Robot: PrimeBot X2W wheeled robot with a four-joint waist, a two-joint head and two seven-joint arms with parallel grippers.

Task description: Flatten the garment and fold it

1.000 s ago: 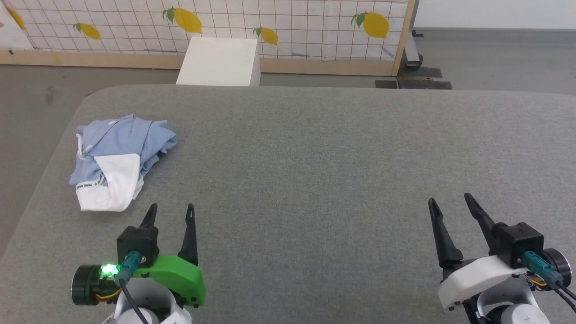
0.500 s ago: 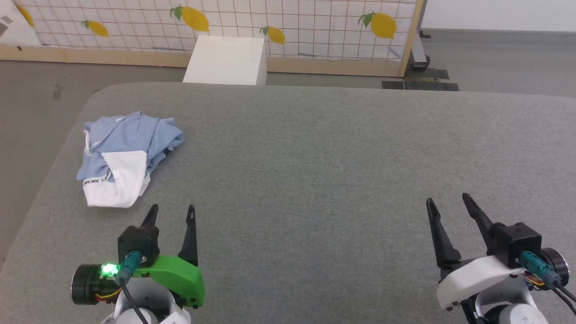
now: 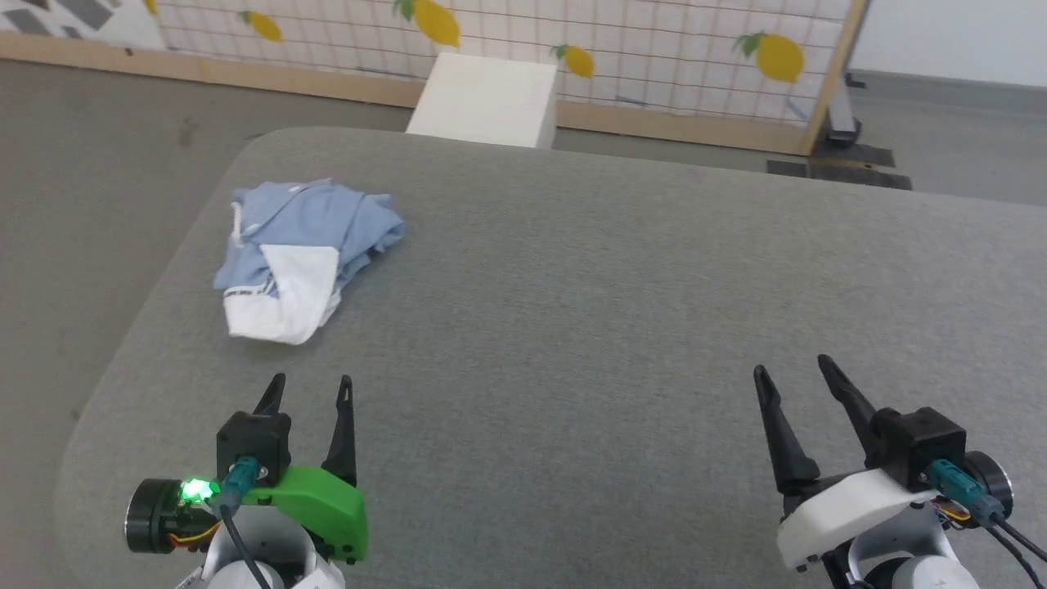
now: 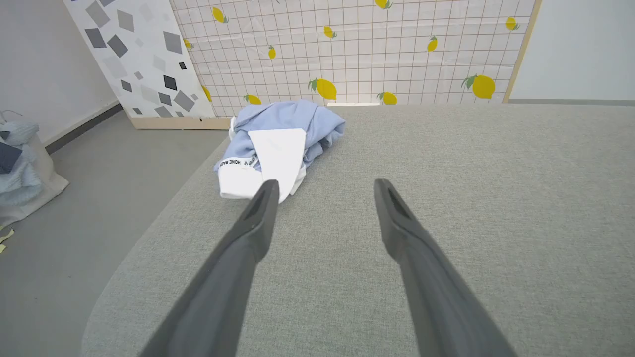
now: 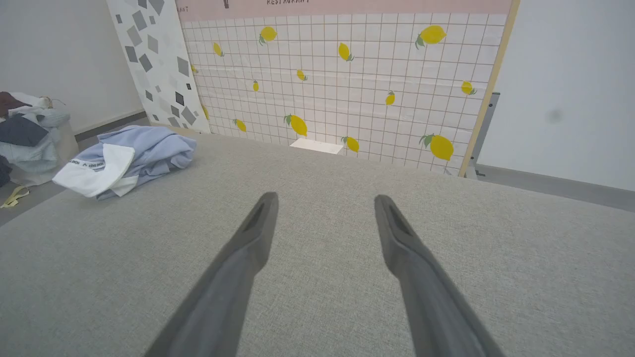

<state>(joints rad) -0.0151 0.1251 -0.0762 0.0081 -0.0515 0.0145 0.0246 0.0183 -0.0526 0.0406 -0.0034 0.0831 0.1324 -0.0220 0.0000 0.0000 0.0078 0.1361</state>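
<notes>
Light blue knit polo shirt (image 3: 323, 222) sits at the far left of the grey fabric-covered table (image 3: 572, 327), close to its rounded left corner. It lies as a bunched heap, doubled over itself, with a white panel turned up on the near side and a white band with small black lettering along one edge. Collar and buttons can't be made out from here. Judgement: nothing is flattened yet and the task is at its start.

Left gripper (image 3: 312, 380), on the green mount, has its jaws spread with nothing between them. It hovers over the near left of the table with fingers pointing at the shirt, near it but apart. In the left wrist view one fingertip overlaps the white panel, but the head view shows a gap, so there's no contact.

Right gripper (image 3: 793, 366), on the white mount, is likewise spread and empty. It's at the near right, well apart from the shirt.

Both read as a ready pose: jaws pre-opened and arms low over the near edge. Judgement: the left arm has the short reach. The heap likely has to be dragged toward the centre before both arms can spread it.

Beyond the far edge stand a white box (image 3: 487, 98) and a lemon-print grid panel (image 3: 654, 49). A pile of other clothes (image 5: 25, 129) lies on the floor to the left.
</notes>
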